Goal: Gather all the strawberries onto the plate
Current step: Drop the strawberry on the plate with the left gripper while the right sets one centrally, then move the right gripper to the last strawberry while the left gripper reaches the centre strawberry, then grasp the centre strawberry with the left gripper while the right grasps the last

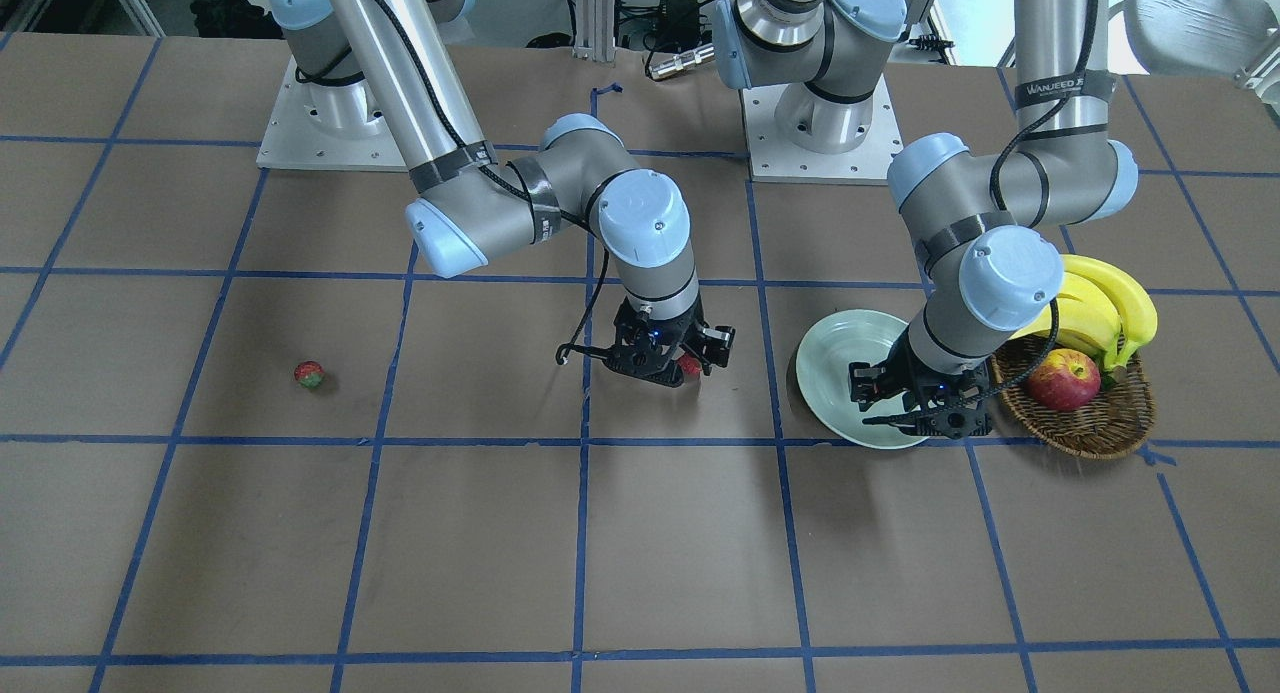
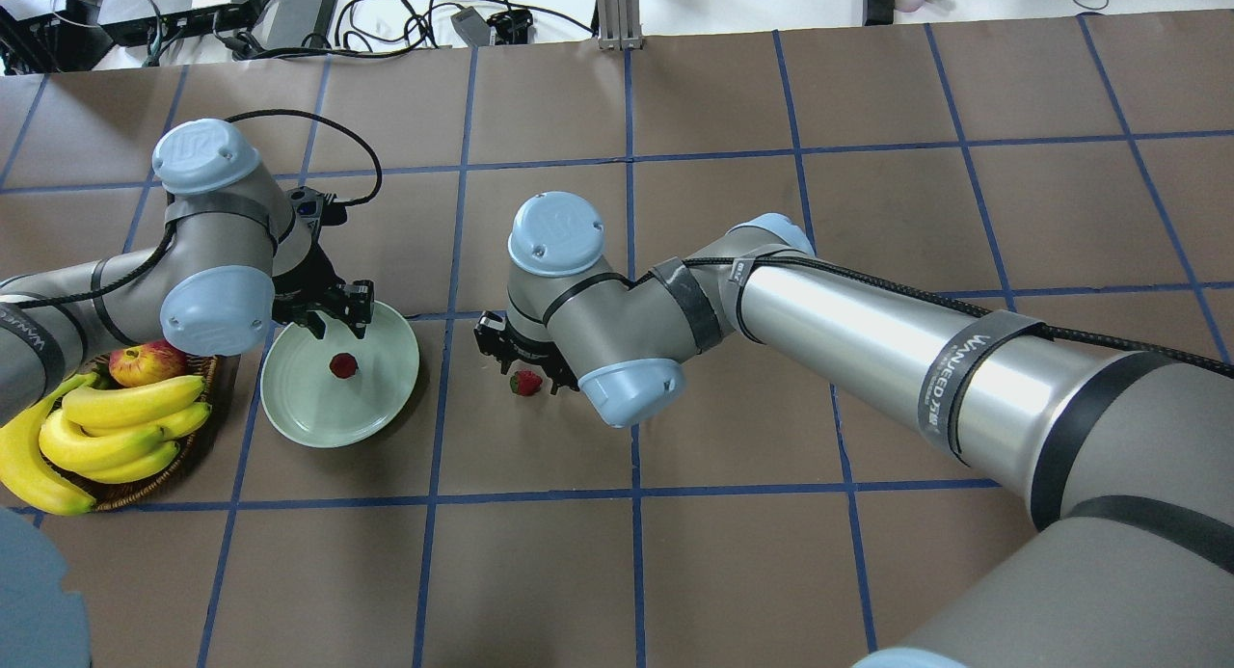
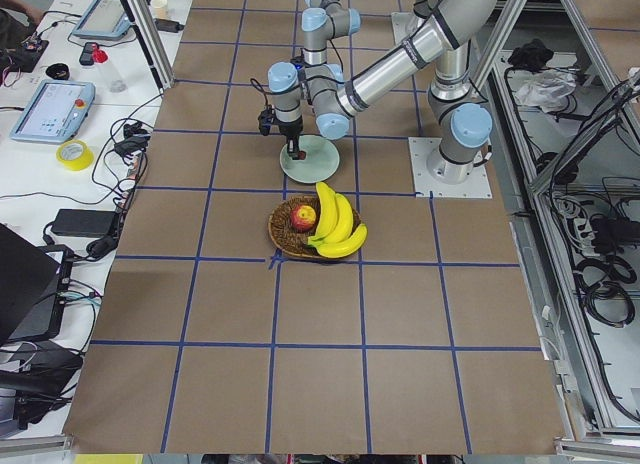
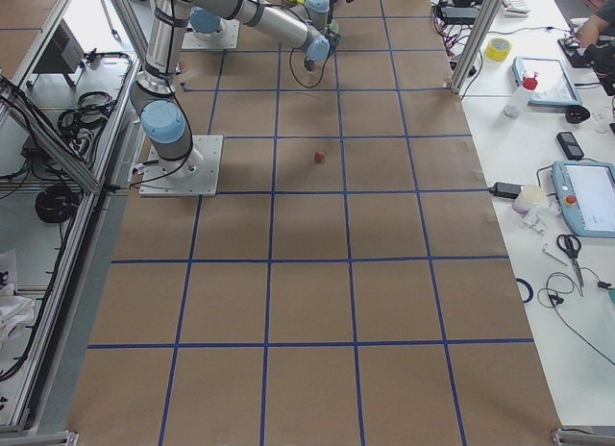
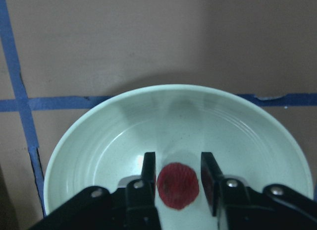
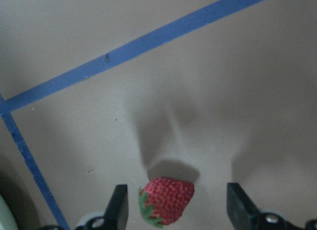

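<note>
The pale green plate (image 2: 289,413) holds one strawberry (image 2: 343,364). My left gripper (image 2: 339,323) hangs just above it, open, with its fingers either side of that berry (image 5: 177,185) in the left wrist view. My right gripper (image 2: 519,364) is low over the table right of the plate, open, straddling a second strawberry (image 6: 167,200) that lies on the paper and also shows in the overhead view (image 2: 525,383). A third strawberry (image 1: 309,375) lies alone far out on the robot's right side.
A brown wicker basket (image 1: 1090,431) with bananas (image 1: 1105,308) and a red-yellow apple (image 1: 1063,380) stands against the plate's far side from the right arm. Blue tape lines grid the brown table. Cables and gear lie along the table's far edge.
</note>
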### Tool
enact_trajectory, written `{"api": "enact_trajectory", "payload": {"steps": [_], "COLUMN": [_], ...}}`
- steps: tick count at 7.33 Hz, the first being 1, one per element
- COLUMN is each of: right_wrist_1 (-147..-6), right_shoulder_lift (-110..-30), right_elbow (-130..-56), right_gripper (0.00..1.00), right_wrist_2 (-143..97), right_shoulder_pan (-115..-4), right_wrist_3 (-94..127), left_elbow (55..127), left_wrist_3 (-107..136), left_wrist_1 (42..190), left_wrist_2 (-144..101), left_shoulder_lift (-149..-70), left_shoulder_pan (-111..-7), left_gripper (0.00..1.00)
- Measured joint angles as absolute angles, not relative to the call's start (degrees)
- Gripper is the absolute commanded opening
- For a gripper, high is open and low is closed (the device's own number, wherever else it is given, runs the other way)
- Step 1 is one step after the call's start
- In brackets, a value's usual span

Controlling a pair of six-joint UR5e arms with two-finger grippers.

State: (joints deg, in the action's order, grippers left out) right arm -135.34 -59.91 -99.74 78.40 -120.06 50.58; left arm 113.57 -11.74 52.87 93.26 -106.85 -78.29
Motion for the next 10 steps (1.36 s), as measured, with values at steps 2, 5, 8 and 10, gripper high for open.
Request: {"api": "enact_trajectory", "payload": {"steps": [2,5,8,10], "right_wrist_1": [-132.3,-128.2,-129.0,-134.1], "right_shoulder_lift": [-65.7,-75.4,-77.9,-77.5], "right_elbow": [-103.0,-111.9,-118.8,-122.9], "right_gripper": [0.97,0.93,0.89,0.84], "right_wrist_2": [79.9,85.8,90.7,90.9], "right_shoulder_pan": [-113.9,-98.7,-83.0,-77.8], "right_wrist_3": [42.3,17.8,-8.7,-15.9], "left_elbow": [112.2,111.2,112.2,113.5], "left_wrist_3": [-9.7,0.2,9.0,10.3], "left_wrist_1": [54.5,54.8,53.9,52.8], "left_wrist_2": [92.2,87.8,87.4,87.6], "left_shoulder_lift": [-104.4,-102.3,-105.8,-108.1], "left_shoulder_pan": [-80.1,-91.4,-100.9,-101.5], "left_gripper": [0.97,0.97,0.85,0.85]}}
